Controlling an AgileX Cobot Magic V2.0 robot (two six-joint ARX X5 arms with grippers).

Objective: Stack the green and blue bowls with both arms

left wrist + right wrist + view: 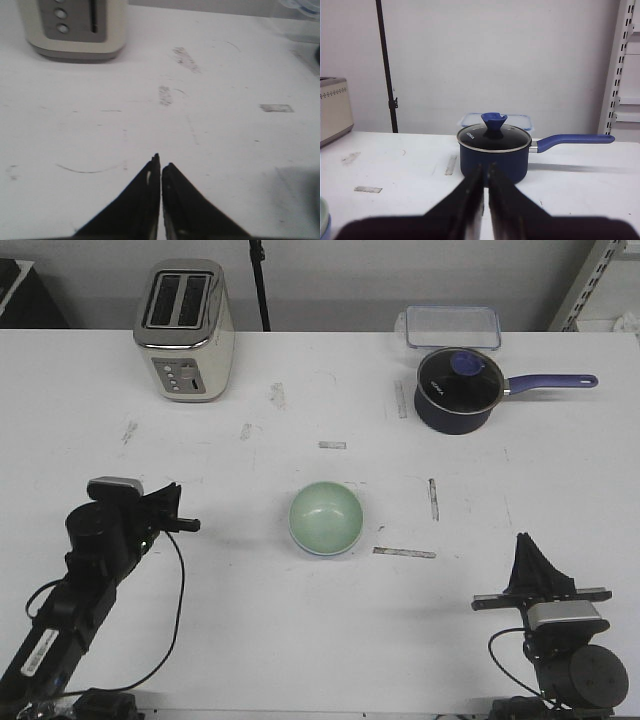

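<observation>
Mint-green bowl nested in blue bowl, mid-table; left gripper and right gripper closed, empty, well apart from stack.

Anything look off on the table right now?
Nothing spilled, tipped or broken. Only one bowl opening shows in the front view, green; a blue rim under the green one at the right wrist view's edge suggests they are stacked. The table has scuffs and tape bits.
</observation>
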